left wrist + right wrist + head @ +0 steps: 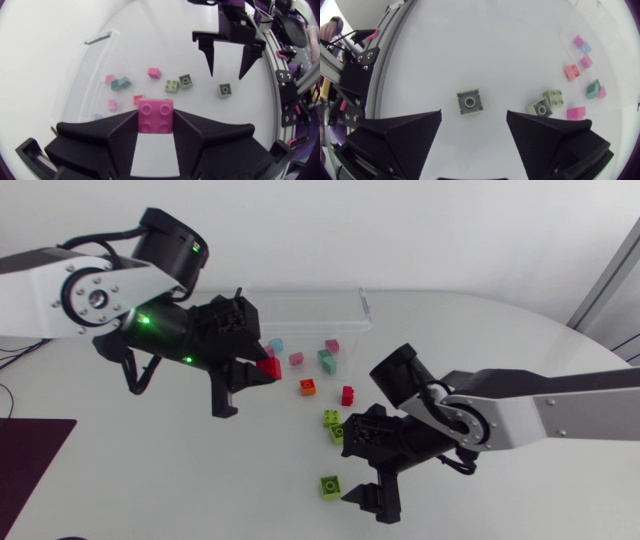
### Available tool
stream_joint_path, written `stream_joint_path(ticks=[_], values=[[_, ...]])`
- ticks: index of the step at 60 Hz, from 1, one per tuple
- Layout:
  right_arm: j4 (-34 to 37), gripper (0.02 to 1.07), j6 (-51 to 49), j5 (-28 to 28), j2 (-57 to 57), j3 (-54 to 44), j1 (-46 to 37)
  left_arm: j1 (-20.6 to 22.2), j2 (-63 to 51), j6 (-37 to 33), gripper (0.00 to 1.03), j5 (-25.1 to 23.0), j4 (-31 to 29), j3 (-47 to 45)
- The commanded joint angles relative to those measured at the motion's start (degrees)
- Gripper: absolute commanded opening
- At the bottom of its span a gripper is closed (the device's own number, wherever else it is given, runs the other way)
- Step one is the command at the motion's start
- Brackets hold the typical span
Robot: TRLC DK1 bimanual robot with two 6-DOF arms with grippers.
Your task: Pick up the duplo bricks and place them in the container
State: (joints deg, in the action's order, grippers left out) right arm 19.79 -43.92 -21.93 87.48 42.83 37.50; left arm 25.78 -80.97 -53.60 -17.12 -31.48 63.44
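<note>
My left gripper (258,376) hangs above the table in front of the clear container (305,308), shut on a red duplo brick (268,367); in the left wrist view this brick (156,116) sits studs-up between the fingertips. My right gripper (372,502) is open low over the table's front, beside a lime green brick (329,485). In the right wrist view that brick (469,102) lies just ahead of the gap between the open fingers. Two more green bricks (334,425) lie together further back.
An orange brick (308,387) and a red brick (347,394) lie loose mid-table. Teal and pink bricks (325,360) lie at the container's front wall; I cannot tell whether they are inside. My right gripper (227,76) shows ahead in the left wrist view.
</note>
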Motion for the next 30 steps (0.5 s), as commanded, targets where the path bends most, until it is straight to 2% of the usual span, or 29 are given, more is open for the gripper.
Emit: stream_joint_path(ticks=[1,23,30], values=[[2.09,0.93,-2.92,0.75,3.13,2.35,1.09,-1.43,2.66,2.54,0.29,-0.63,0.81,-1.21],[5.43,0.92,-5.56,3.65,10.34,7.09,4.34,-7.32,3.63,11.15,0.3,-0.89,11.97,-0.33],[5.61,0.82,-6.0,3.74,13.24,8.32,4.34,-8.38,2.48,13.88,0.3,-0.89,14.96,0.81]])
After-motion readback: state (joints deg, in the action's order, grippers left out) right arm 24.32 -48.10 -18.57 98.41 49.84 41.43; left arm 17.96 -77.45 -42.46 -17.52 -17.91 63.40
